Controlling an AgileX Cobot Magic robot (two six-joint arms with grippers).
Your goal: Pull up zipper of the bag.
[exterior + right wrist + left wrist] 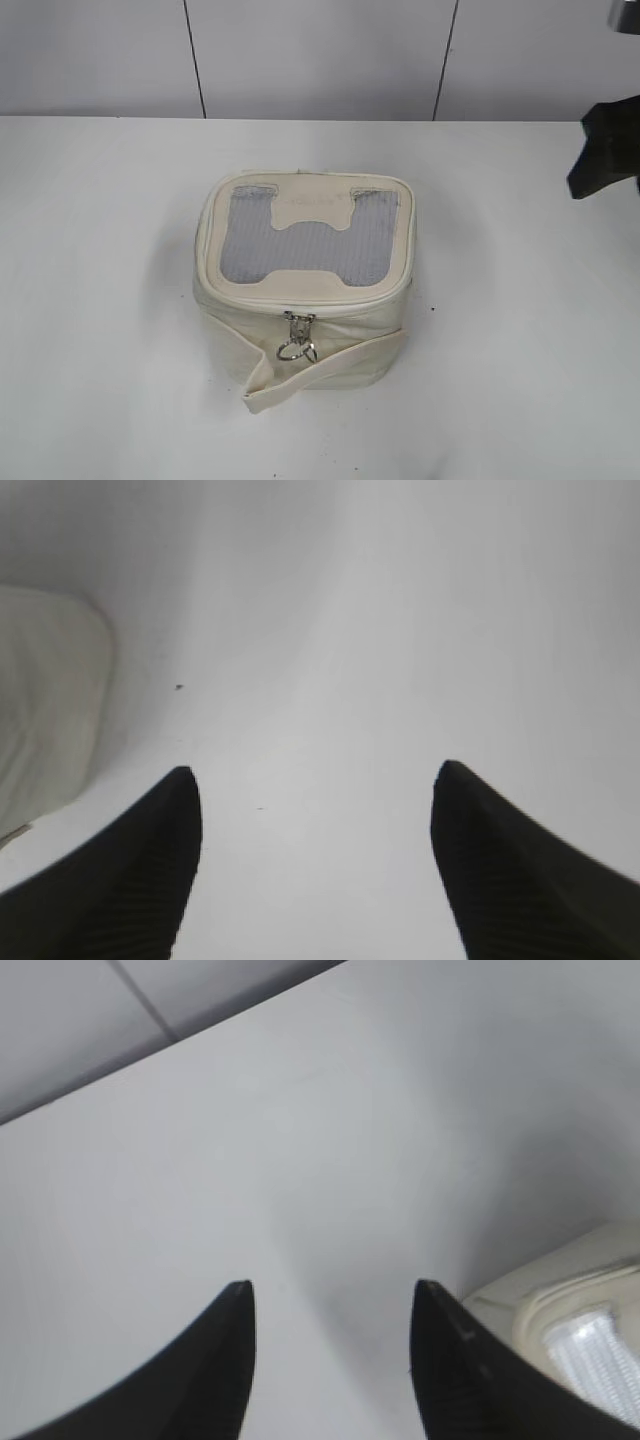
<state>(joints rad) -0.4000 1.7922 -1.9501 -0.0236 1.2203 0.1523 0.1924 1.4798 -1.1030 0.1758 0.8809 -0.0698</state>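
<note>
The cream bag (300,345) stands in the middle of the white table, with a grey mesh H-shaped top panel (300,240) and a loose strap band (320,375) round its front. The zipper runs round the top rim; its silver slider and ring pull (297,335) hang at the front middle. My left gripper (332,1285) is open and empty over bare table, with a corner of the bag (560,1310) at its right. My right gripper (315,770) is open and empty, with the bag's side (45,700) at its left. The right arm (608,148) shows at the exterior view's right edge.
The white table (100,300) surrounds the bag on all sides. A grey panelled wall (300,50) stands behind the table's far edge.
</note>
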